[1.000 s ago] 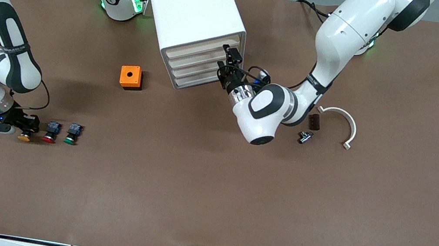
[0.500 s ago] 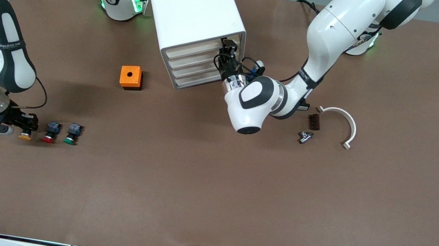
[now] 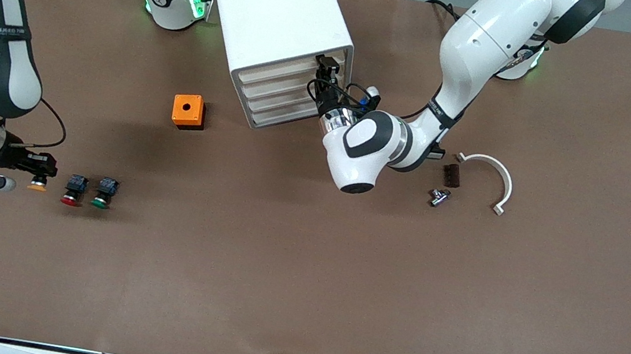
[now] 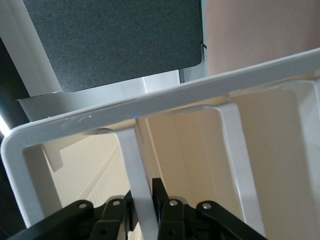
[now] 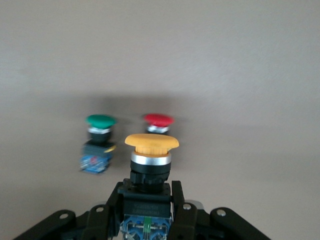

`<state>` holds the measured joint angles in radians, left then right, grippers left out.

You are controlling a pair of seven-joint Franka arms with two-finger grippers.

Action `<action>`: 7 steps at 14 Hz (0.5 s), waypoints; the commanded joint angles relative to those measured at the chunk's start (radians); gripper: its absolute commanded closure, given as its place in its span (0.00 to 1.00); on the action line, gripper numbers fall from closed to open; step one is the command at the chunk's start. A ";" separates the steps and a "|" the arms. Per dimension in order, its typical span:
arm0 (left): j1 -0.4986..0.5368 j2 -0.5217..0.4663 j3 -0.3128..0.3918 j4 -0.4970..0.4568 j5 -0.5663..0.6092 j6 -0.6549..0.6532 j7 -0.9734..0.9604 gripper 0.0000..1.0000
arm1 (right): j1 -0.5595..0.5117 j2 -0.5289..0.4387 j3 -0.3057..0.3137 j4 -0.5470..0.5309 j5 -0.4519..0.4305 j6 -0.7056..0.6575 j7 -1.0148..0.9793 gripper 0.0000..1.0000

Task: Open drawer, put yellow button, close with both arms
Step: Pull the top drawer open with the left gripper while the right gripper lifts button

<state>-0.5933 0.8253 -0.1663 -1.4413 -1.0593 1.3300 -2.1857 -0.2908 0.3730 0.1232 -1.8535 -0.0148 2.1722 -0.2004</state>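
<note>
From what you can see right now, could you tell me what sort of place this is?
Most likely a robotics lab bench, though that is a guess: a brown-covered table with two white arms mounted on it, loose test parts such as the yellow button and an orange box, and cables along the table's edge.

I can read nothing for certain; small print on my right arm's [image 3: 0, 30] black band stays illegible.
</note>
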 commanded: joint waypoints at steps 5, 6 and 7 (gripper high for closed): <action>0.042 0.015 0.014 0.022 -0.021 -0.014 0.014 0.89 | 0.162 -0.169 -0.005 0.039 0.019 -0.277 0.335 1.00; 0.055 0.015 0.016 0.024 -0.022 -0.006 0.014 0.89 | 0.186 -0.183 -0.005 0.055 0.019 -0.317 0.390 1.00; 0.073 0.017 0.016 0.025 -0.022 0.003 0.014 0.88 | 0.212 -0.196 -0.005 0.071 0.019 -0.354 0.451 1.00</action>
<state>-0.5640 0.8270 -0.1615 -1.4400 -1.0610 1.3278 -2.1942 -0.1210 0.2104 0.1275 -1.8053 -0.0129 1.8806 0.1571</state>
